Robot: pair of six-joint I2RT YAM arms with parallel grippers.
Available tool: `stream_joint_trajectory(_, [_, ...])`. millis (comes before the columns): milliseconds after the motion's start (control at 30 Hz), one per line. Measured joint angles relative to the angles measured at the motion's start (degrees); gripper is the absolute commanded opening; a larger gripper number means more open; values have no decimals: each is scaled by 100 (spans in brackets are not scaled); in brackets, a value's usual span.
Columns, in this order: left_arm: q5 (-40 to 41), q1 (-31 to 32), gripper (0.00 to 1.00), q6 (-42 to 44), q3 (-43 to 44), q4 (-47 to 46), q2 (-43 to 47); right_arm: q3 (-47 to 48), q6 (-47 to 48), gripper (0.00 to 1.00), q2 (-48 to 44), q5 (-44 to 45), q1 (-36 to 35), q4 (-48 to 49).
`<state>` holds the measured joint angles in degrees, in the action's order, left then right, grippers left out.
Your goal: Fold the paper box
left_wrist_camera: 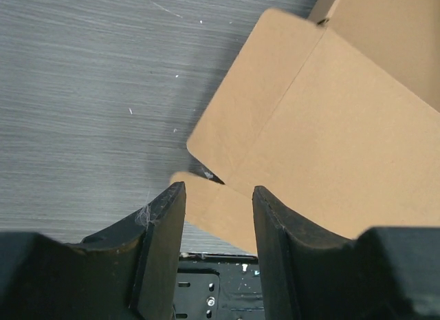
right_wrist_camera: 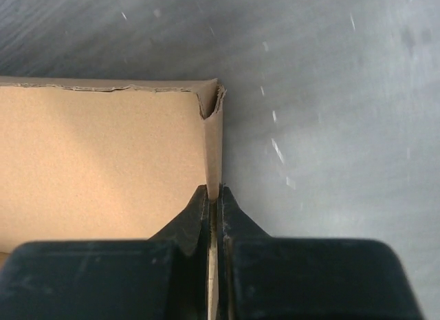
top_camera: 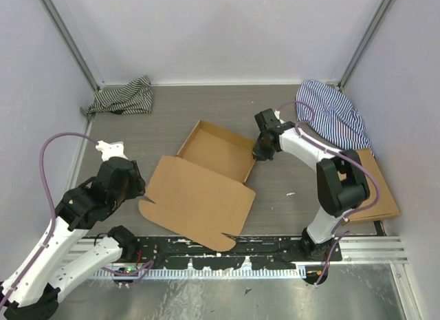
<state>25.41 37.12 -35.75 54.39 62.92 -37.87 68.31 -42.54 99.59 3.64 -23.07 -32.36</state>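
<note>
The paper box (top_camera: 206, 175) is brown corrugated cardboard lying mid-table: a shallow tray with raised walls at the back and a big lid panel spread flat toward the near edge. My right gripper (top_camera: 259, 153) is shut on the tray's right side wall, and the thin wall (right_wrist_camera: 214, 151) runs up from between its pinched jaws (right_wrist_camera: 214, 195) to the tray's corner. My left gripper (top_camera: 130, 187) hovers by the lid's left edge with its jaws apart and nothing between them; under its fingers (left_wrist_camera: 218, 196) I see the lid's small corner flap (left_wrist_camera: 206, 203).
A dark striped cloth (top_camera: 124, 98) lies bunched at the back left. At the back right sits a blue striped cloth (top_camera: 335, 115), with a flat brown cardboard rectangle (top_camera: 379, 189) along the right wall. A black slotted rail (top_camera: 227, 254) runs along the near edge.
</note>
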Motion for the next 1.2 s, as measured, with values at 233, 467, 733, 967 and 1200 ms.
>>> stream_joint_trajectory(233, [-2,0,50,-122,-129,-20,299,-199,-1768,95,-1429,50,-798,-1069])
stream_joint_trajectory(467, [-4,0,50,-190,-153,-136,656,-190,-1526,100,-2865,306,-1838,-1338])
stream_joint_trajectory(733, [-70,4,49,-195,-260,-243,713,1023,1735,90,-1580,1445,-1609,-619])
stream_joint_trajectory(967, [-13,7,49,-184,-258,-236,704,2402,3237,85,1180,1589,-1344,-295])
stream_joint_trajectory(1200, [46,11,48,-186,-258,-234,745,2413,3652,76,1768,684,-684,-269])
